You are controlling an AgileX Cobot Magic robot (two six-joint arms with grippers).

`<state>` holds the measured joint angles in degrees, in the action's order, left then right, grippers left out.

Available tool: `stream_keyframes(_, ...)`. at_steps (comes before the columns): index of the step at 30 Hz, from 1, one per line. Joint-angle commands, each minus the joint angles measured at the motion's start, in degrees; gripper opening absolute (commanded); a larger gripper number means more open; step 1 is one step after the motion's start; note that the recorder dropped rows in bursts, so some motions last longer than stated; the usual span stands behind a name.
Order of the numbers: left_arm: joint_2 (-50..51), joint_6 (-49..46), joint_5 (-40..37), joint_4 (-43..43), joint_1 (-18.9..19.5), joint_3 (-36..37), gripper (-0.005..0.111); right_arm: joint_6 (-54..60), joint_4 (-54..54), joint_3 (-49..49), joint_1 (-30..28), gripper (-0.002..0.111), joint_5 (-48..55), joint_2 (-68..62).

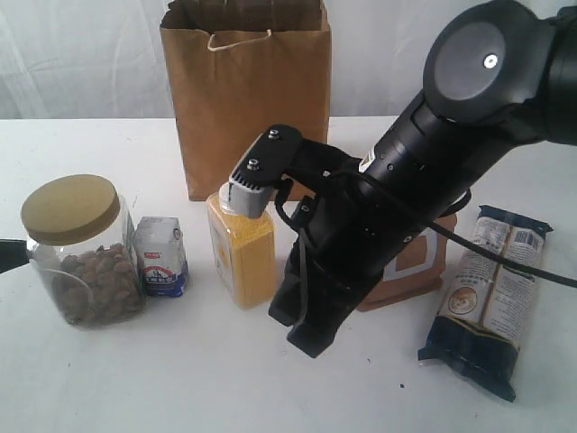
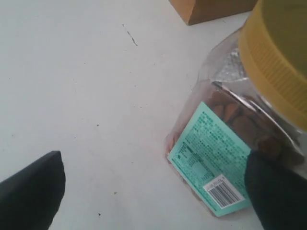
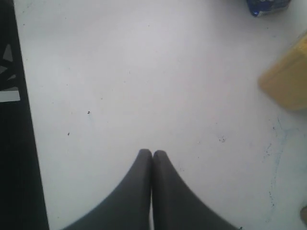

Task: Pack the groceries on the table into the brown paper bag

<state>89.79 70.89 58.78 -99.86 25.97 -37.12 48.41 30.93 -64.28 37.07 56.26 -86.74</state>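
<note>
The brown paper bag (image 1: 243, 90) stands upright at the back of the table (image 1: 180, 379). In front of it are the yellow-lidded clear jar (image 1: 81, 253) of nuts, the small white-blue carton (image 1: 160, 257) and the yellow bottle (image 1: 242, 248). My right arm partly covers the copper-brown pouch (image 1: 415, 266). The long dark-blue/cream packet (image 1: 491, 298) lies at the right. No pull-tab can is in view. My right gripper (image 3: 152, 153) is shut and empty over bare table, close to the bottle (image 3: 288, 81). My left gripper (image 2: 153, 191) is open, one finger (image 2: 278, 191) against the jar (image 2: 240, 143).
A bottom corner of the bag (image 2: 211, 7) shows beyond the jar in the left wrist view. A dark strip (image 3: 9, 120) runs along one side of the right wrist view, past the table's edge. One left finger (image 1: 9, 254) shows at the exterior view's left edge.
</note>
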Motion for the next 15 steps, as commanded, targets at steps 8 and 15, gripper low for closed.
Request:
stream_keyframes(8,-0.17,4.76,6.12,-0.09,-0.03,0.42,0.105,-15.49,12.29,-0.23,-0.57,0.0,-10.72,-0.22)
stream_keyframes(15,-0.17,4.76,4.91,-0.09,0.23,0.42,0.105,-12.95,29.56,-4.39,-0.57,0.0,-12.57,-7.23)
